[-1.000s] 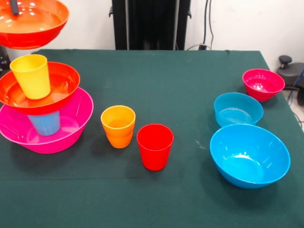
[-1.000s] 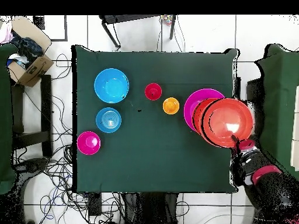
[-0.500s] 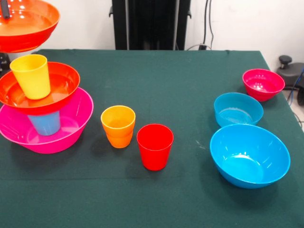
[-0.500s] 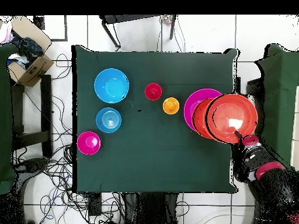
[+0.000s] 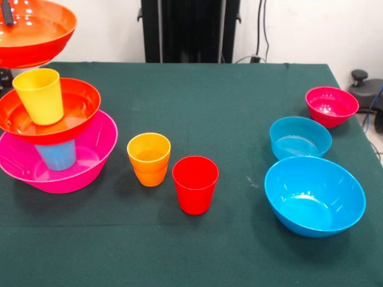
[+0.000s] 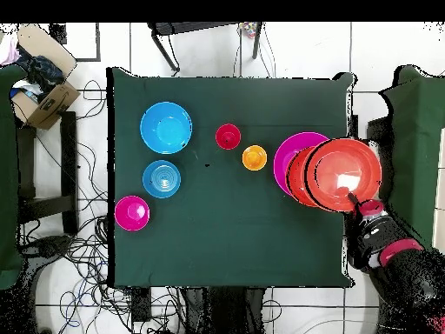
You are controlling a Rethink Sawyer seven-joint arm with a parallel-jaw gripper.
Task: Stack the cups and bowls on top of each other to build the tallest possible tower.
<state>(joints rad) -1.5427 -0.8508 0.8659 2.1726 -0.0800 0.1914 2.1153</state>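
A: From the front, what stands on the green cloth-covered table (image 5: pixel 239 95)?

B: At the left, the tower (image 5: pixel 51 131): a large glossy pink plastic bowl (image 5: pixel 78 170) on the cloth, a light blue tapered plastic cup (image 5: pixel 57 155) standing inside it, a wide orange-red plastic bowl (image 5: pixel 75 104) resting on that cup, and a yellow plastic tumbler (image 5: pixel 39 95) upright in that bowl. Above it, at the top left corner, a second wide orange-red bowl (image 5: pixel 42 36) hangs in the air, clear of the yellow tumbler.

A: And the gripper?

B: Only a dark tip (image 5: pixel 7 13) shows at the raised bowl's rim; it pinches that rim and carries the bowl.

A: The loose pieces?

B: An orange plastic cup (image 5: pixel 149 159) and a red plastic cup (image 5: pixel 195 184) stand just beside each other near the middle. At the right, a small magenta bowl (image 5: pixel 331 106), a small blue bowl (image 5: pixel 300 137) and a large blue bowl (image 5: pixel 315 196) sit in a row.

A: From overhead?

B: The raised orange-red bowl (image 6: pixel 346 175) covers most of the tower at the table's right edge, with the pink bowl (image 6: pixel 287 156) showing as a crescent. The gripper (image 6: pixel 355 201) clamps the rim on the side nearest the arm (image 6: pixel 382 248). The red cup (image 6: pixel 228 136) and orange cup (image 6: pixel 254 157) lie between the tower and the blue bowls.
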